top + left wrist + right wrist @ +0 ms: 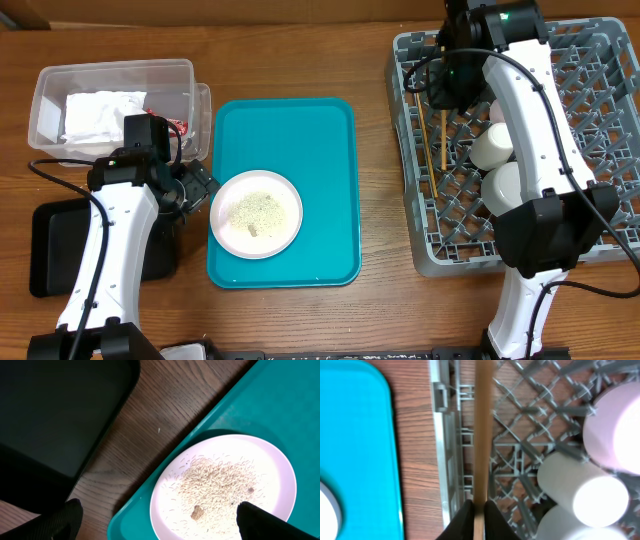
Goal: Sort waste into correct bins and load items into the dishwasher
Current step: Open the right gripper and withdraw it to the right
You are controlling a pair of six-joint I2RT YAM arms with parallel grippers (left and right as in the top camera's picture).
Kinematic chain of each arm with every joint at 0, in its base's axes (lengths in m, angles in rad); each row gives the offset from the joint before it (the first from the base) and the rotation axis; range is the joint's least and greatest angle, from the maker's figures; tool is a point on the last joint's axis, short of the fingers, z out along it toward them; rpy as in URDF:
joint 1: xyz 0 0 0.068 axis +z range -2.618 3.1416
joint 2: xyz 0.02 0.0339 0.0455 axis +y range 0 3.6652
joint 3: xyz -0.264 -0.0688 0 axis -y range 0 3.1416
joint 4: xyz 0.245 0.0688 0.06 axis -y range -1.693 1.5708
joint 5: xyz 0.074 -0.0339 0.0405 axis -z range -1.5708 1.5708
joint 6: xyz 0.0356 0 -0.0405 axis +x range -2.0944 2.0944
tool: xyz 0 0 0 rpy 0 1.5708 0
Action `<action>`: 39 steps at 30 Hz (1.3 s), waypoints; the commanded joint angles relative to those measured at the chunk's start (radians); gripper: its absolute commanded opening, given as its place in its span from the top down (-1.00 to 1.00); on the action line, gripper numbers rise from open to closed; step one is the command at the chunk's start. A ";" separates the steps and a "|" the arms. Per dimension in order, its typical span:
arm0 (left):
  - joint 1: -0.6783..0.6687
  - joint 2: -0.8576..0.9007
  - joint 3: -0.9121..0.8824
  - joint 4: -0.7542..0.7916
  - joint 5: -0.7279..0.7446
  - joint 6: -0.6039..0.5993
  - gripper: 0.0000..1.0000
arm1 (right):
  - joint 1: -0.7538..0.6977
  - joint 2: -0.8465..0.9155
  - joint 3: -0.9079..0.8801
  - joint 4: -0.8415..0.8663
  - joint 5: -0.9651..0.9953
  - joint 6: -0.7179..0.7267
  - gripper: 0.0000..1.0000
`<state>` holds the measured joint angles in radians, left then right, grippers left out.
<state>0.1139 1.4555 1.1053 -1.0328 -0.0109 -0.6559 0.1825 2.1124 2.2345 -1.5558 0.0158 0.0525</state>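
A small pale plate (255, 212) (270, 460) strewn with rice-like crumbs (215, 485) sits on the teal tray (300, 130). My left gripper (200, 185) (160, 516) is open and well above the plate's left rim, one finger over the table and the other over the plate. Over the grey dish rack (600, 240) (530, 460), my right gripper (445, 95) (479, 510) is shut on a wooden chopstick (443, 135) (482, 435), and another lies along the rack's left side. White cups (492, 145) (580, 485) lie in the rack.
A clear tub (110, 70) at the back left holds a crumpled white napkin (100, 115), with a red wrapper (178, 125) at its right end. A flat black tray (50, 250) (50, 410) lies left of the teal tray, under my left arm.
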 commanded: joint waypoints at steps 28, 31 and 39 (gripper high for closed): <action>0.004 -0.003 0.000 -0.002 0.001 -0.014 -0.99 | -0.274 -0.288 -0.046 0.027 -0.107 0.345 -1.00; 0.004 -0.003 0.000 -0.002 0.001 -0.014 -0.99 | -0.423 -0.322 -0.046 -0.015 -0.109 0.345 -1.00; 0.004 -0.003 0.000 -0.002 0.001 -0.014 -1.00 | -0.574 -0.321 -0.050 -0.073 -0.130 0.344 -1.00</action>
<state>0.1139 1.4555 1.1053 -1.0328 -0.0109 -0.6559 -0.3779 1.7954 2.1822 -1.6352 -0.0982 0.3927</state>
